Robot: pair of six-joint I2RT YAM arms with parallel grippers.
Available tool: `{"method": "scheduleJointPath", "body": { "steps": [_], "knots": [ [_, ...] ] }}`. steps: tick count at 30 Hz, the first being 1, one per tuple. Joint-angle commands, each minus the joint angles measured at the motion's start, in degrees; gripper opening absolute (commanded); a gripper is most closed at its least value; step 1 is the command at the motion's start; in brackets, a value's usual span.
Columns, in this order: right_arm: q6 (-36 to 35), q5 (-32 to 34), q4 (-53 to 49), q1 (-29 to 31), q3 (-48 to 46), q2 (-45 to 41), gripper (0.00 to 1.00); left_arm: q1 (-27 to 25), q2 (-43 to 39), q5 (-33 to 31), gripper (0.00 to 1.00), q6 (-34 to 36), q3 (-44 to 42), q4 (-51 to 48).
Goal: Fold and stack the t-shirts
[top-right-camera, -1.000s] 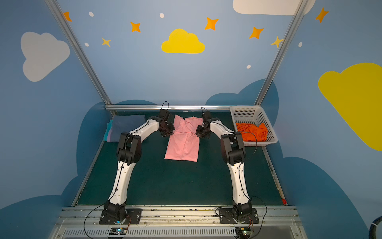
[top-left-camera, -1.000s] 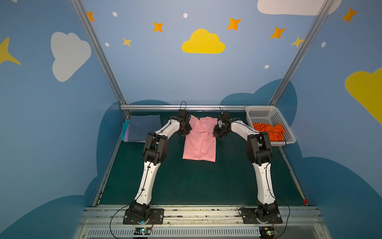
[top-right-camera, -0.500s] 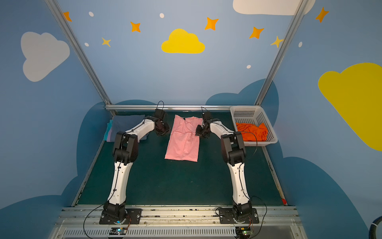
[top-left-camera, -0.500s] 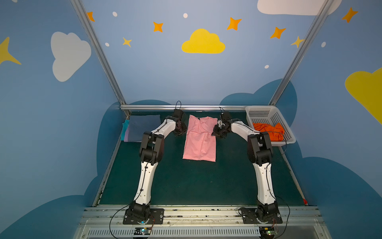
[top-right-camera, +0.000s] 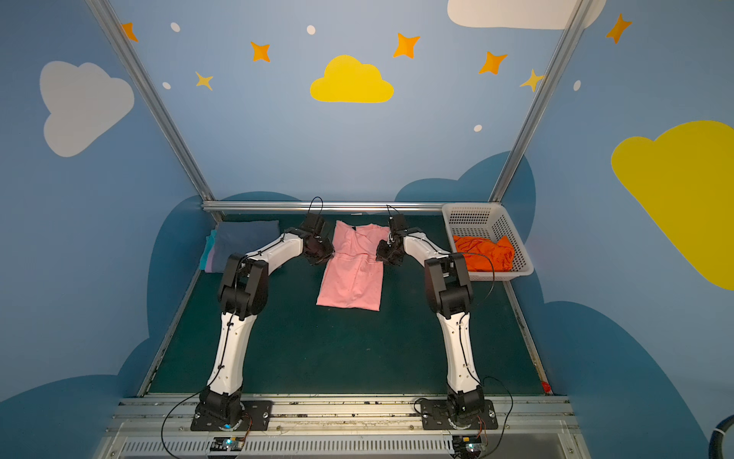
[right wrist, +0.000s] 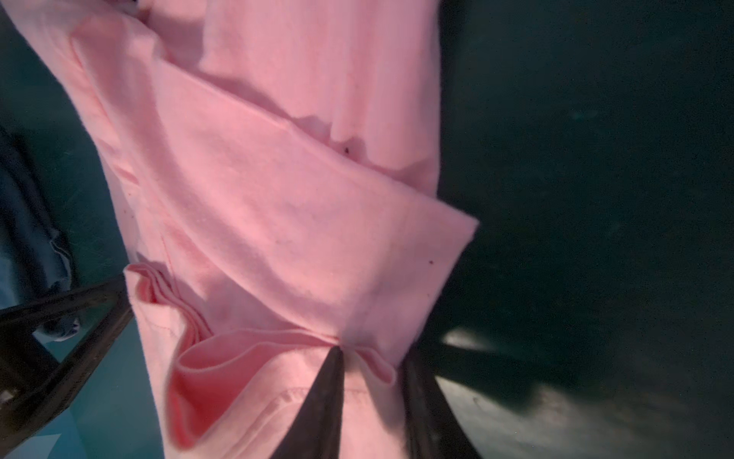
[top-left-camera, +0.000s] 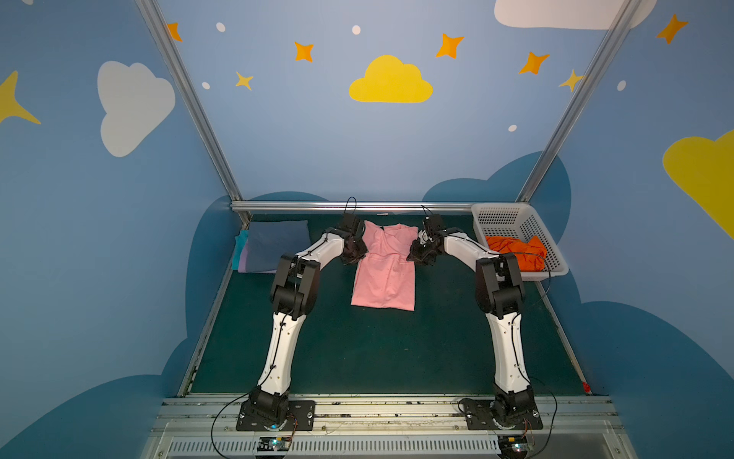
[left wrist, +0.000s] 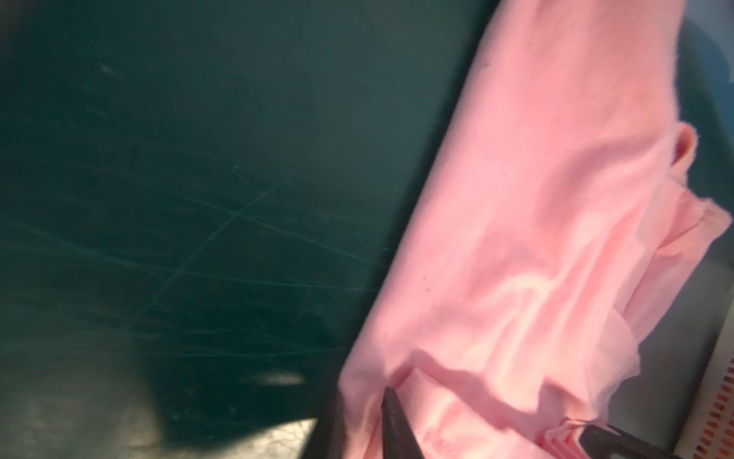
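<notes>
In both top views the pink t-shirt (top-left-camera: 384, 274) lies flat mid-table, long and narrow, its sides already folded in. The left claw (top-left-camera: 354, 248), which had swung out half a second ago, is back at the shirt's left shoulder edge, and the right claw (top-left-camera: 421, 252) is at the opposite edge — likely set for the lengthwise fold. Bare mat (top-left-camera: 357, 349) toward the bases gives room. The rear rail (top-left-camera: 357, 206), the folded pile (top-left-camera: 274, 244) and the basket (top-left-camera: 500, 216) holding the orange t-shirt (top-left-camera: 516, 252) hem the far end. In the left wrist view, cloth bunches between parted fingers (left wrist: 395, 425) — clamped or not, I cannot tell. In the right wrist view, narrow fingers (right wrist: 329, 397) stand parted around the shirt's folded edge.
</notes>
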Motion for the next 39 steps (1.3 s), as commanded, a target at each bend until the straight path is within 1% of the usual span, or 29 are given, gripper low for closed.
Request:
{"method": "scheduleJointPath", "body": {
  "steps": [1, 6, 8, 10, 13, 15, 21, 23, 29, 32, 33, 39],
  "knots": [
    [-0.67, 1.38, -2.64, -0.29, -1.67, 1.40, 0.28, 0.15, -3.38, -1.06, 0.17, -0.12, -1.15, 0.60],
    [-0.63, 1.38, -2.92, -0.26, -1.49, 1.47, 0.27, 0.07, -5.58, -3.04, 0.16, -0.23, -2.26, 0.98],
    [-0.63, 1.46, -2.95, -0.24, -1.49, 1.48, 0.27, -0.14, -6.04, -3.22, 0.18, -0.26, -2.69, 1.53],
    [-0.63, 1.38, -2.92, -0.24, -1.41, 1.58, 0.27, -0.45, -5.72, -2.65, 0.22, -0.24, -2.35, 1.73],
    [-0.54, 1.25, -3.06, -0.24, -1.32, 1.84, 0.27, -0.90, -4.84, -1.50, 0.32, -0.18, -2.01, 2.66],
    [-0.63, 1.20, -3.18, -0.24, -1.18, 2.08, 0.27, -1.16, -4.17, -1.15, 0.36, -0.15, -1.71, 3.04],
    [-0.63, 0.96, -3.27, -0.24, -0.96, 2.54, 0.27, -1.41, -0.66, -1.25, 0.36, -0.12, 0.63, 1.82],
    [-0.72, 1.03, -3.28, -0.24, -1.03, 2.71, 0.27, -1.51, -0.03, -0.74, 0.34, -0.31, 0.65, 2.26],
    [-0.81, 1.20, -3.35, -0.28, -1.29, 3.03, 0.27, -1.80, 1.80, -0.40, 0.21, -0.37, 1.49, 1.87],
    [-0.72, 1.28, -3.37, -0.37, -1.32, 3.00, 0.27, -1.72, 2.22, -1.34, 0.06, -0.15, 2.42, 0.73],
    [-0.72, 1.29, -3.34, -0.35, -1.32, 2.98, 0.27, -1.64, 2.09, -1.78, 0.04, -0.05, 2.72, 0.23],
    [-0.72, 1.64, -3.42, -0.34, -1.58, 2.90, 0.24, -0.93, 0.12, -3.55, 0.04, 0.89, 4.87, -1.77]
  ]
}}
